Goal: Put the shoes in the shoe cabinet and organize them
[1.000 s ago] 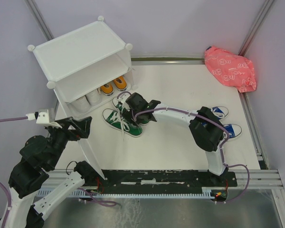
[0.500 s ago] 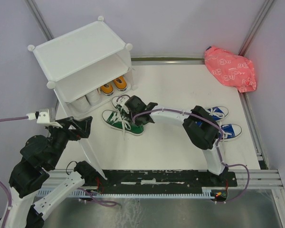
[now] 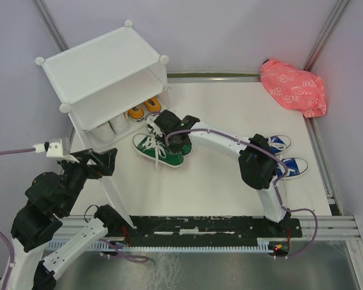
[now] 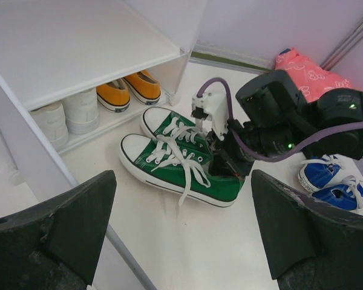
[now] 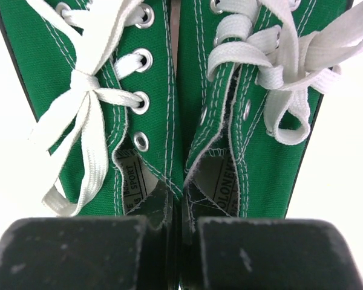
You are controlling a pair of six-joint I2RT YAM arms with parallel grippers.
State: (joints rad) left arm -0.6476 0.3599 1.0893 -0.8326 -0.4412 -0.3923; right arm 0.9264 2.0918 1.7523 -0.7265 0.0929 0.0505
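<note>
At the far left your left gripper (image 3: 101, 161) hangs beside the front edge of the shoe cabinet (image 3: 100, 63), its jaws spread wide with nothing between them. From the left wrist view they frame the cabinet's open front and the shoes before it. The shoe cabinet stands at the back left of the surface (image 3: 230, 109), with its opening turned toward the middle. In its lower compartment you have the white sneakers (image 3: 112, 128) on the left and the orange sneakers (image 3: 144, 109) just beside them on the right, heels facing out. Just outside that opening the green sneakers (image 3: 160, 148) are held side by side just above the surface, toes pointing toward the cabinet and loose white laces trailing over them. Your right gripper (image 3: 172, 136) is at their heel end. In the right wrist view one finger goes into each shoe's opening, and the jaws are drawn almost together, pinching the two adjoining inner walls. Further right, well apart from the cabinet, the blue sneakers (image 3: 296, 164) sit near the edge of the surface, partly hidden behind your right arm. The pink patterned bag (image 3: 292, 86) lies in the back right corner.
</note>
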